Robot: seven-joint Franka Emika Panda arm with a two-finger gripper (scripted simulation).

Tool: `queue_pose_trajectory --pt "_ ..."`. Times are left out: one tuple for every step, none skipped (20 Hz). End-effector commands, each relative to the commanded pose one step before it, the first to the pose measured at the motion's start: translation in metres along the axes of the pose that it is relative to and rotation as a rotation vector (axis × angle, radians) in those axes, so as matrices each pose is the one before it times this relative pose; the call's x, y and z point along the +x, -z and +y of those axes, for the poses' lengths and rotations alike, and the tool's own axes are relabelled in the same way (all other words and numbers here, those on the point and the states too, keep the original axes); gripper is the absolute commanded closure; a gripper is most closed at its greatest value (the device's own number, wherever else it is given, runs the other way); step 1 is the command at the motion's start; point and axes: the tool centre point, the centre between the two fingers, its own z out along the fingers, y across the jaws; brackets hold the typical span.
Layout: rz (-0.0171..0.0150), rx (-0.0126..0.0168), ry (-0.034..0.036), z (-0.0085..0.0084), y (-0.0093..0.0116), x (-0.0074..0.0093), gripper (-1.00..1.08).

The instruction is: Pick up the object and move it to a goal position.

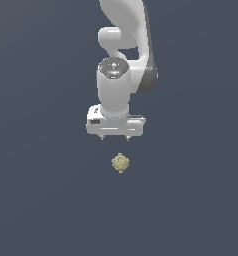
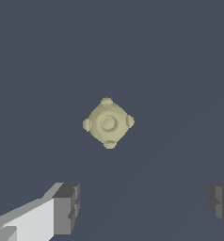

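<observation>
The object is a tiny pale yellowish-tan knobbly lump lying on the dark grey floor. In the exterior view it sits just below my white gripper, apart from it. The wrist view shows the object as a rounded lump with small knobs around a central boss. My gripper is open, its two grey fingertips wide apart with nothing between them. The object lies beyond the fingertips, not between them.
The flat dark grey floor fills both views. The white arm rises behind the gripper in the exterior view.
</observation>
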Motion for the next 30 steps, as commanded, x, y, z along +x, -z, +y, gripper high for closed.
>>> queue_pose_trajectory --pt "0.00000 0.00000 0.00000 0.00001 0.00000 0.00000 -0.92" --pt "0.00020 -0.00015 0.00094 -0.00011 0.00006 0.00001 -0.92" --pt "0.00058 -0.00043 0.00284 -0.00035 0.00019 0.00002 -0.92" --pt "0.00094 -0.00070 0.00464 -0.00057 0.00031 0.00003 -0.92" --pt "0.00130 -0.00097 0.00642 -0.00077 0.00042 0.00004 -0.92" --pt "0.00164 -0.00123 0.00818 -0.00098 0.00054 0.00006 -0.92" --pt "0.00197 -0.00148 0.00987 -0.00118 0.00066 0.00007 -0.92" --pt "0.00191 -0.00145 0.00964 -0.00114 0.00065 0.00008 -0.92" --pt "0.00151 -0.00115 0.00770 -0.00090 0.00052 0.00007 -0.92" --pt "0.00112 -0.00086 0.00577 -0.00066 0.00039 0.00005 -0.92" --pt "0.00074 -0.00057 0.00386 -0.00044 0.00027 0.00003 -0.92" --pt "0.00035 -0.00027 0.00190 -0.00018 0.00013 0.00001 -0.92" --pt "0.00000 0.00000 0.00000 0.00003 0.00001 -0.00001 -0.92" --pt "-0.00032 0.00025 -0.00164 0.00010 -0.00012 -0.00001 -0.92" --pt "-0.00038 0.00032 -0.00272 0.00025 -0.00023 0.00004 -0.92" --pt "-0.00007 0.00016 -0.00292 -0.00013 -0.00033 0.00021 -0.92" --pt "-0.00007 0.00022 -0.00431 -0.00014 -0.00048 0.00031 -0.92" --pt "-0.00014 0.00031 -0.00573 -0.00014 -0.00063 0.00040 -0.92" --pt "-0.00021 0.00040 -0.00709 -0.00017 -0.00078 0.00048 -0.92" --pt "-0.00028 0.00049 -0.00852 -0.00018 -0.00093 0.00056 -0.92" --pt "-0.00034 0.00056 -0.00991 -0.00023 -0.00109 0.00064 -0.92" --pt "-0.00040 0.00062 -0.01124 -0.00025 -0.00123 0.00072 -0.92" --pt "-0.00044 0.00067 -0.01240 -0.00029 -0.00136 0.00079 -0.92" --pt "-0.00048 0.00071 -0.01368 -0.00033 -0.00151 0.00086 -0.92" --pt "-0.00053 0.00075 -0.01505 -0.00039 -0.00167 0.00094 -0.92" --pt "-0.00057 0.00079 -0.01638 -0.00043 -0.00183 0.00102 -0.92" --pt "-0.00063 0.00082 -0.01774 -0.00049 -0.00199 0.00108 -0.92" --pt "-0.00070 0.00084 -0.01912 -0.00054 -0.00215 0.00115 -0.92" --pt "-0.00075 0.00085 -0.02050 -0.00059 -0.00231 0.00121 -0.92" --pt "-0.00081 0.00085 -0.02188 -0.00066 -0.00248 0.00127 -0.92"
